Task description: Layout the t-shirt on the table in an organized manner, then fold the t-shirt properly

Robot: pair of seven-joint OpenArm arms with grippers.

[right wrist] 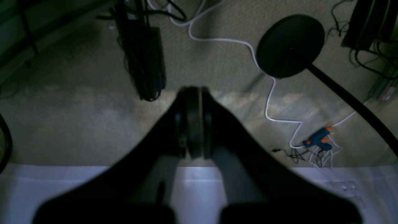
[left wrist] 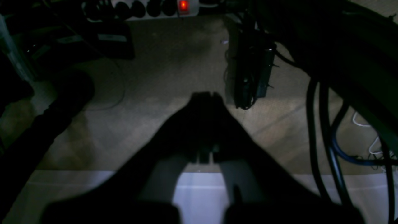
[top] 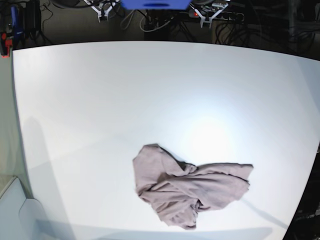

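The mauve-pink t-shirt (top: 190,192) lies crumpled in a heap on the white table (top: 125,100), toward the near right in the base view. My left gripper shows at the top edge of the base view. In the left wrist view my left gripper (left wrist: 205,96) is shut and empty, hanging past the table's edge (left wrist: 199,193) over the floor. In the right wrist view my right gripper (right wrist: 194,91) is also shut and empty, past the table's edge (right wrist: 192,186). The t-shirt is out of view in both wrist views.
On the floor lie a power strip with a red light (left wrist: 183,5), thick black cables (left wrist: 314,124), a black box (right wrist: 146,59), a round black stand base (right wrist: 290,45), a white cord (right wrist: 270,93) and a blue-orange glue gun (right wrist: 318,138).
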